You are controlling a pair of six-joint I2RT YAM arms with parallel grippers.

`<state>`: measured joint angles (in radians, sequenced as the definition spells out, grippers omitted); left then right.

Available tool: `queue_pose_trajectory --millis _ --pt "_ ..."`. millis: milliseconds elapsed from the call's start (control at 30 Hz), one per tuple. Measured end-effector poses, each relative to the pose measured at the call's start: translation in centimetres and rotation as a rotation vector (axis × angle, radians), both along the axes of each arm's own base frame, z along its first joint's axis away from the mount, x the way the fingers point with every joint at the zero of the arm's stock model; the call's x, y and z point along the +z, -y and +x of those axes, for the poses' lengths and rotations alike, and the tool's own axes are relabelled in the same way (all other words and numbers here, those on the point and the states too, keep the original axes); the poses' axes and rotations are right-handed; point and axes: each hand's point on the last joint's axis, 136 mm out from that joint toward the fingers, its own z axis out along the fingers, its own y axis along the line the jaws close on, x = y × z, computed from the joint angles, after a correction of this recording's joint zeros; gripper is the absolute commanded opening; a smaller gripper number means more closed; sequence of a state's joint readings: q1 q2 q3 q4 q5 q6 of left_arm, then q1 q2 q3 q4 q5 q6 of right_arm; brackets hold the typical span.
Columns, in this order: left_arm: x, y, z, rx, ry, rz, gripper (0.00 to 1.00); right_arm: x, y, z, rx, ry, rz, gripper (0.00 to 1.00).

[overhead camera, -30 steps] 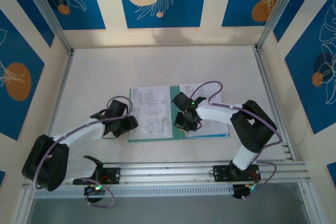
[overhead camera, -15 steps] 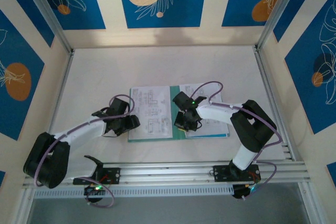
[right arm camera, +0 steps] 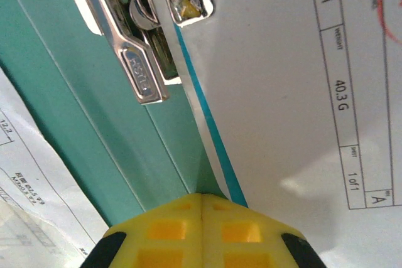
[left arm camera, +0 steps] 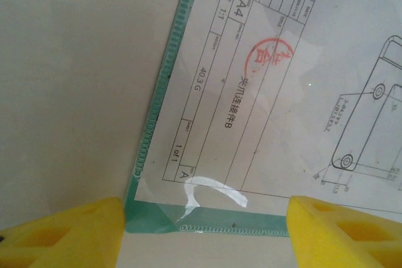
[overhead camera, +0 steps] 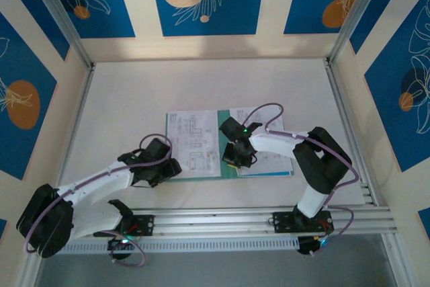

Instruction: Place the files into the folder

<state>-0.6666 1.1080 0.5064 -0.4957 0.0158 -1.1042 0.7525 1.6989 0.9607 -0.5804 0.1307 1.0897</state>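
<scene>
The teal-green folder lies open on the table, with files on both halves. The left sheet sits under a clear pocket. The right sheet has a blue edge strip beside the folder's metal clip. My left gripper hovers open at the folder's front-left corner, its yellow fingers on either side of that corner. My right gripper is shut, its tips resting on the folder's teal spine at the blue strip, with nothing seen between them.
Aluminium rails run along the near edge by the arm bases. Frame posts and patterned walls enclose the white table on three sides. Open table surface lies behind and left of the folder.
The left arm has swung in, bringing its gripper slightly right and nearer the folder's front-left corner. The right arm has stayed put.
</scene>
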Motion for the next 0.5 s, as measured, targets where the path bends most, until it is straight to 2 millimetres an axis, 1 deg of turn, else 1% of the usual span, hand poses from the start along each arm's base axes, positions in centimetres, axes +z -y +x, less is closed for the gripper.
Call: queue_pose_trajectory --millis 133,300,500 --pt "-0.14 0.01 -0.01 0.018 0.001 0.001 0.68 0.01 0.0 0.0 0.0 0.0 0.0 0.02" --pt "-0.95 -0.16 -0.41 0.026 -0.018 0.021 0.68 0.01 0.0 0.0 0.0 0.0 0.0 0.02" --pt "-0.95 -0.12 -0.38 0.031 -0.006 0.033 0.68 0.01 0.0 0.0 0.0 0.0 0.0 0.02"
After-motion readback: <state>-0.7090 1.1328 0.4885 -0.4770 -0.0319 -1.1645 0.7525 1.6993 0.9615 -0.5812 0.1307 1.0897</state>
